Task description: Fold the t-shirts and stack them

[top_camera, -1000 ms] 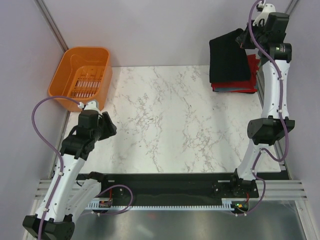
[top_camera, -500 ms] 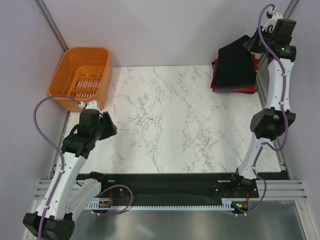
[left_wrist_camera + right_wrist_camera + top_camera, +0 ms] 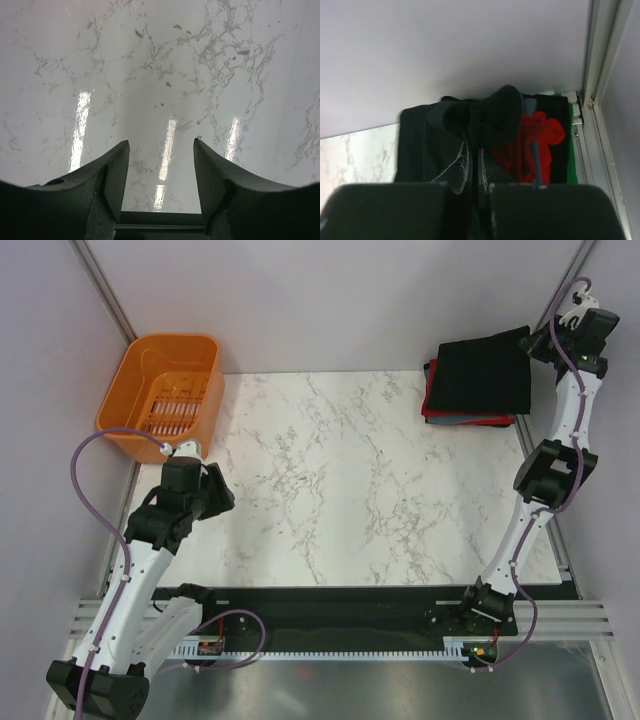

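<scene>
At the upper right of the top view, the black t-shirt [image 3: 480, 375] lies folded on the red t-shirt [image 3: 470, 418], in the upper right corner of the tabletop [image 3: 350, 480]. The right jaws are together, clamped on the bunched right edge of the black one. At the lower left, the left jaws stand apart over the marble

White marble-look table [image 3: 330, 490], pretty glossy, long light streaks [image 3: 169, 150] shining on it. Plain pale walls [image 3: 300, 300] left, right and far, metal posts [image 3: 104, 290] in the far corners.
</scene>
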